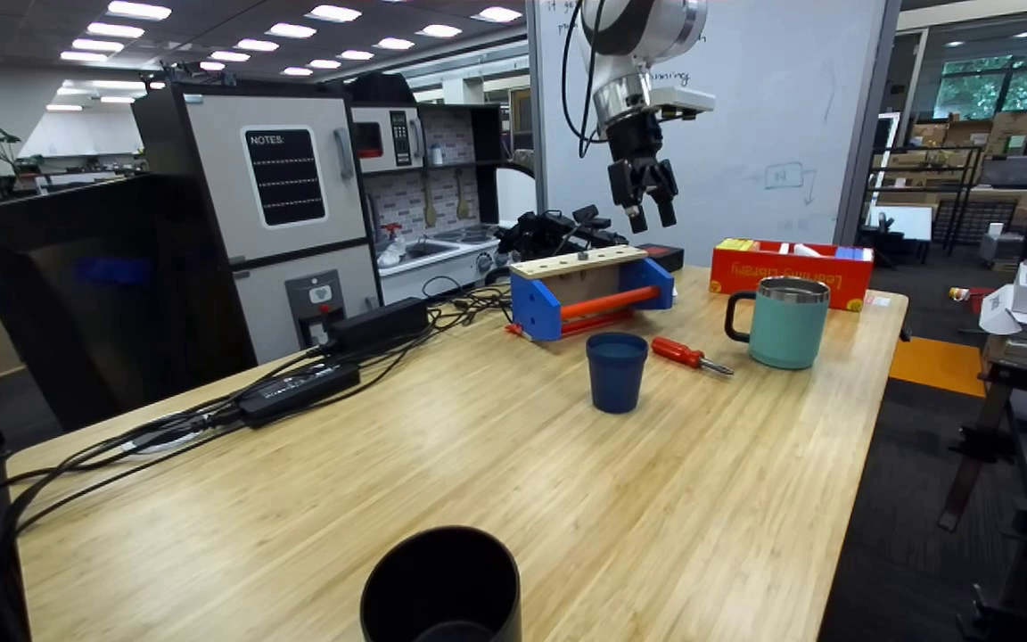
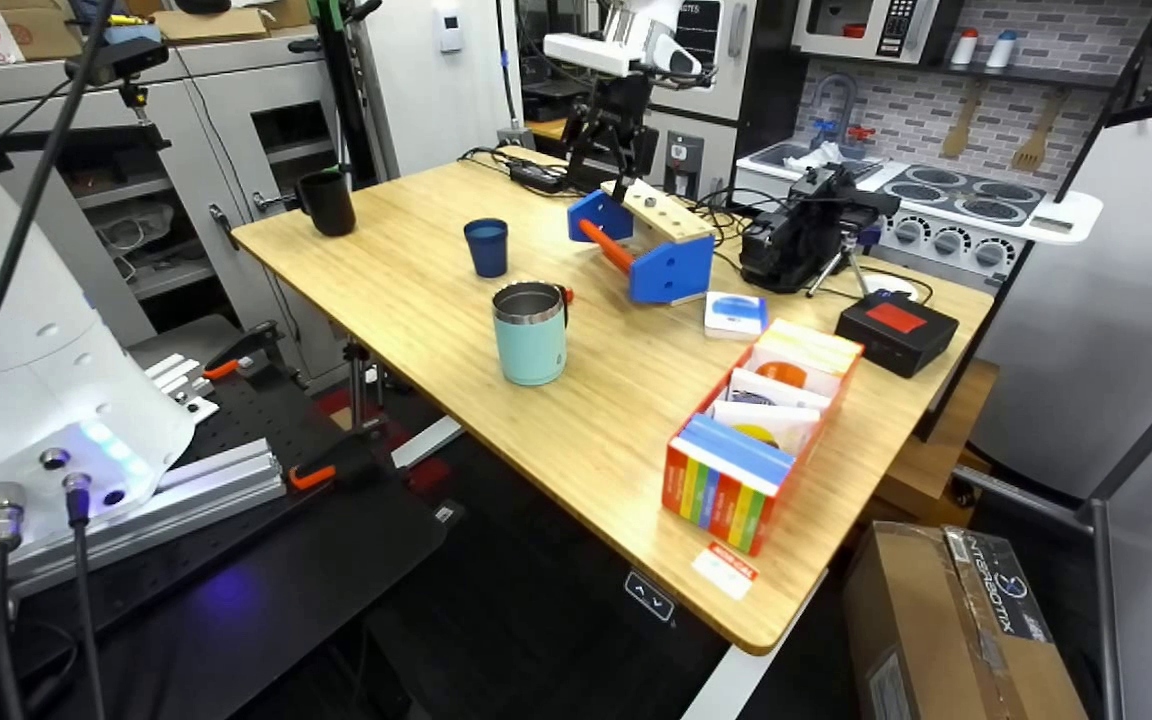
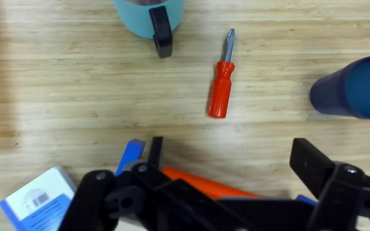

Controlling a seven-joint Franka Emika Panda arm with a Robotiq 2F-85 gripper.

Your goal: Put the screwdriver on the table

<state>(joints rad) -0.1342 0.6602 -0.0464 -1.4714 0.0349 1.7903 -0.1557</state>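
Screwdriver (image 3: 221, 89) lies flat on the worktop (image 3: 92, 106), and I have it plainly in the wrist view, between the teal mug (image 3: 140, 19) and the navy cup (image 3: 348, 88), touching neither. Right now my tool (image 1: 652, 217) is up in the air, hanging above the blue-ended wooden stand (image 1: 580, 285), its fingers (image 3: 308, 166) pointing down and spread wide. In both exterior views I see the red box (image 1: 776, 267) standing near the teal mug, and a black mug (image 2: 329, 203) sits near the worktop's edge, well apart from the rest.
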